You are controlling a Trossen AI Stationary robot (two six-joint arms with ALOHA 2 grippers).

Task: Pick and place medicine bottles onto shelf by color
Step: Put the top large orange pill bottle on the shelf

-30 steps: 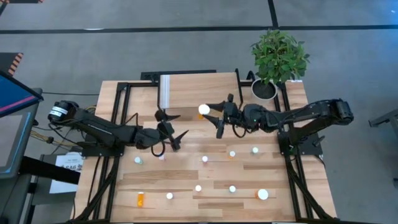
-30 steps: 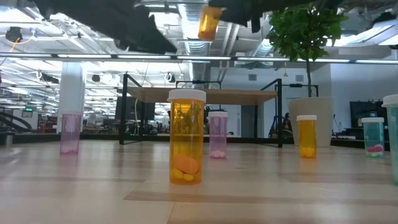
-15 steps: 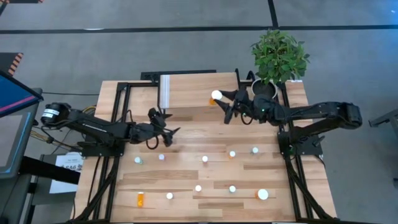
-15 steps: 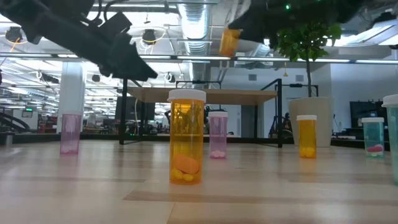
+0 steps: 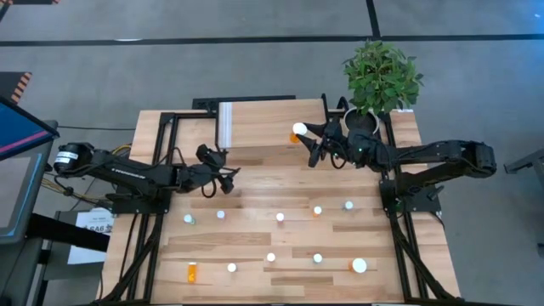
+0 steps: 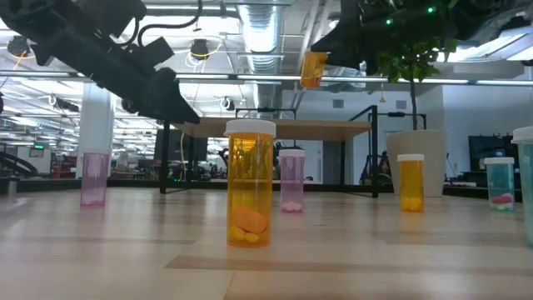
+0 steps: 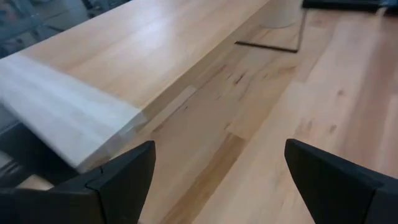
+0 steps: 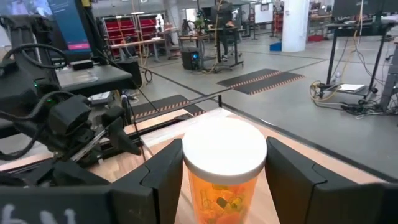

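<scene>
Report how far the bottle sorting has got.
Done: nothing visible yet; the shelf shows no bottles standing on its top in the high view.
In hand: the right gripper holds an orange bottle above the shelf's right part. The left gripper is open and empty beside the shelf's left end.
Left: about ten bottles on the table, including an orange one lying down.
</scene>
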